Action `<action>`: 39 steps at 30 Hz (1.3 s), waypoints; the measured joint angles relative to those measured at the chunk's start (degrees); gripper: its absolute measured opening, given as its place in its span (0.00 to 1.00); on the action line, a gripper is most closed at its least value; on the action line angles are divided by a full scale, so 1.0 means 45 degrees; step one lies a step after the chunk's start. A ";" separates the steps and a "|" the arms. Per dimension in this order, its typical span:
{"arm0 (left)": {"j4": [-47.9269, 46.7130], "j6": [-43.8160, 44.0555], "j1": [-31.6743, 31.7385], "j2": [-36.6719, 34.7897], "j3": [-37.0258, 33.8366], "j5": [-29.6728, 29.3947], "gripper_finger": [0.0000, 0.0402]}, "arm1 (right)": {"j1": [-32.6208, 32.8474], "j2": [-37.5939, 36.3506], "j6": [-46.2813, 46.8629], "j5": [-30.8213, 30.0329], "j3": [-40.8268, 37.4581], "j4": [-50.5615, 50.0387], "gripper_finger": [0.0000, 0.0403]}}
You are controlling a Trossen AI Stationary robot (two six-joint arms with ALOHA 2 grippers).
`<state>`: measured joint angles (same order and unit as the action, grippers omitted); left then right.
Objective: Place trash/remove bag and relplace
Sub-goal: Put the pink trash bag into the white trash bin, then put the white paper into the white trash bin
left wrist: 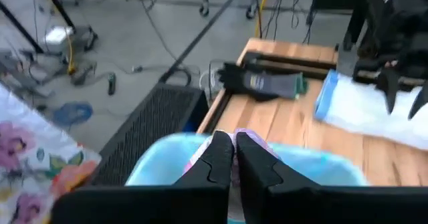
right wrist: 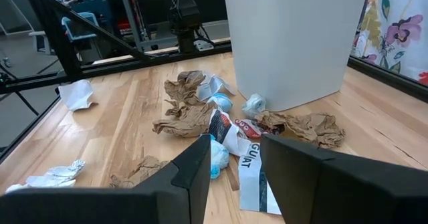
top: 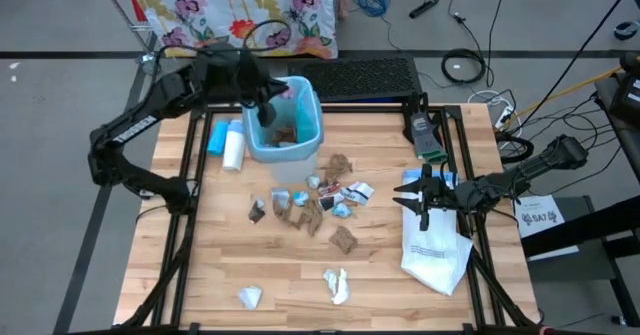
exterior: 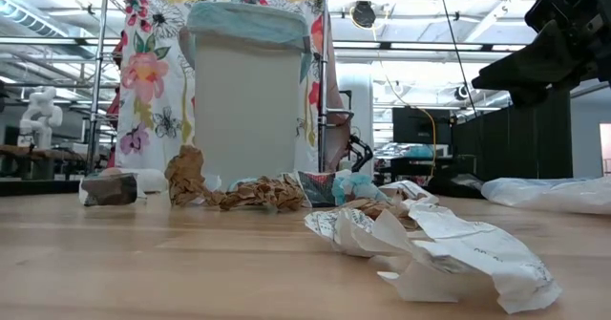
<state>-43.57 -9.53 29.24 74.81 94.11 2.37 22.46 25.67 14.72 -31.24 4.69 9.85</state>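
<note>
My left gripper: it hangs over the bin's mouth, near the back rim. The two fingers are almost shut, with something pink and thin showing between them (I cannot tell for sure if I grip it).
My right gripper: it hovers above the white bag on the right side of the table. The fingers stand partly apart, and nothing is between them.
The bin: it stands upright at the back of the table, a bit left of the middle.
The bag: the thin light-blue liner sits in the bin, folded over the rim.
Inside the bin: some brown scraps lie at the bottom.
The trash: many crumpled bits, brown, white and light blue, lie in a heap in the middle of the table, in front of the bin. Two white bits lie apart, near the front edge.
The white bag: it lies flat on the right side of the table.
The blue-and-white cylinder: it lies just left of the bin.
</note>
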 joint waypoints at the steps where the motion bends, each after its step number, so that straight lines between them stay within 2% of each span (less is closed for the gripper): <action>1: -0.0086 0.0006 0.0118 0.0000 0.0000 0.0006 0.07 | 0.0000 0.0000 0.0000 0.0000 0.0000 0.0000 0.31; 12: -0.0442 -0.0003 0.0669 -0.0005 0.0000 0.0011 0.31 | 0.0000 -0.0001 0.0000 -0.0005 0.0000 -0.0024 0.31; 16: -0.1078 0.0002 0.0666 -0.0307 0.0000 0.0035 0.34 | 0.0000 -0.0005 0.0000 -0.0005 0.0000 -0.0029 0.31; 21: -0.2628 0.0316 0.0238 -0.1905 0.0016 -0.0255 0.34 | 0.0000 0.0000 -0.0004 -0.0003 0.0000 -0.0050 0.31; 26: -0.4638 0.1944 -0.0913 -0.3713 -0.0026 -0.0816 0.34 | 0.0000 0.0000 0.0000 0.0000 0.0000 -0.0078 0.31; 31: -0.6423 0.4079 -0.2467 -0.5144 -0.1091 -0.0821 0.34 | 0.0000 0.0000 -0.0003 -0.0005 0.0000 -0.0078 0.31; 39: -0.6893 0.6519 -0.5787 -0.5858 -0.4595 0.1250 0.34 | 0.0000 -0.0002 0.0000 -0.0002 0.0000 -0.0074 0.31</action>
<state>-74.59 19.81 3.20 48.45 73.43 7.99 22.46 25.66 14.72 -31.26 4.69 9.51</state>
